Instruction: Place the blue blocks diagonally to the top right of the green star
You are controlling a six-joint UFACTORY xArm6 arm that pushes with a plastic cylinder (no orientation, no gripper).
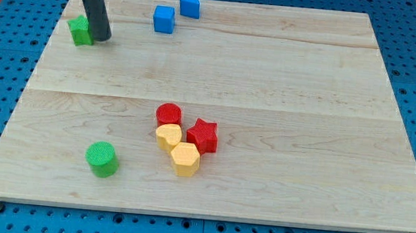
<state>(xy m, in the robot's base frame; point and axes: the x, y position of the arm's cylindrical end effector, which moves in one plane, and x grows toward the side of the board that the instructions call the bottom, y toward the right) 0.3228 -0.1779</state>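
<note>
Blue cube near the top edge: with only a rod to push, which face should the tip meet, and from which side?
Probably the blue cube's right face, coming from the view's right, to slide it left toward the green block. Its flat sides suit a square push. My tip now sits against that green block's right side, well left of the cube.

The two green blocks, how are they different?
1. The green block at the view's top left looks blocky with corners, while the green cylinder near the bottom left is round.
2. My tip sits right against the top green block, partly hiding it; the green cylinder stands alone, in full view.
3. The top green block is close to the two blue blocks; the cylinder is far from them.
Both are the same green.
</note>
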